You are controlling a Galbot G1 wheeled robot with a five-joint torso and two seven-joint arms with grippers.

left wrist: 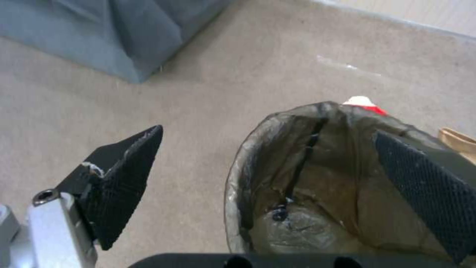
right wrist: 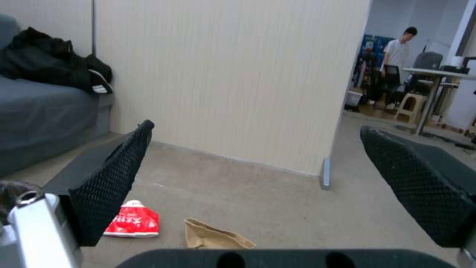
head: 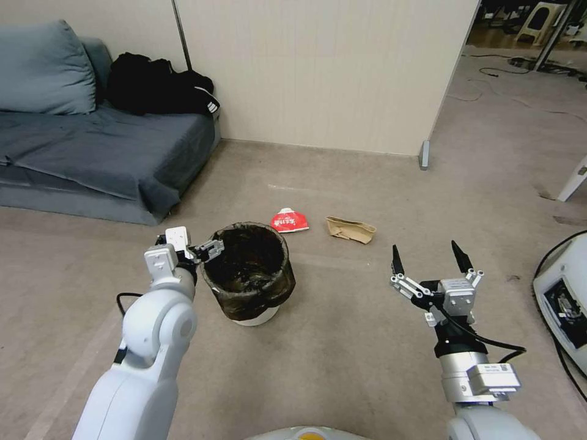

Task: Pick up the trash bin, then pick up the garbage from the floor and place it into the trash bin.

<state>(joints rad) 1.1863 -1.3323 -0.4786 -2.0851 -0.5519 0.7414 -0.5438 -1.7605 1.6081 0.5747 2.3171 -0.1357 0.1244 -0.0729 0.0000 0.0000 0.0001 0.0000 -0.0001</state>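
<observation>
Head view, from the left: the left gripper (head: 206, 250) sits at the near-left rim of the bin (head: 251, 275), which stands on the carpet (head: 342, 342). Its fingers are spread, and the left wrist view shows why: one finger hangs outside the rim and the other (left wrist: 426, 186) inside over the dark bag, so the rim lies between them, not yet pinched. That straddle looks like the set-up for lifting the bin by its edge. Left of this gripper and beyond it stands the sofa (head: 92, 153), with black clothes (head: 159, 82) on it, well apart from the work.

Just past the bin lie the red wrapper (head: 290, 220) and, to its right, the cardboard scrap (head: 350, 229), both flat on the floor ahead of the right gripper (head: 428, 260). That gripper hovers with fingers wide apart, holding nothing, pointed toward the litter; I judge it is waiting. Nothing lies between it and the scrap. A white machine (head: 565, 299) stands at its right.
</observation>
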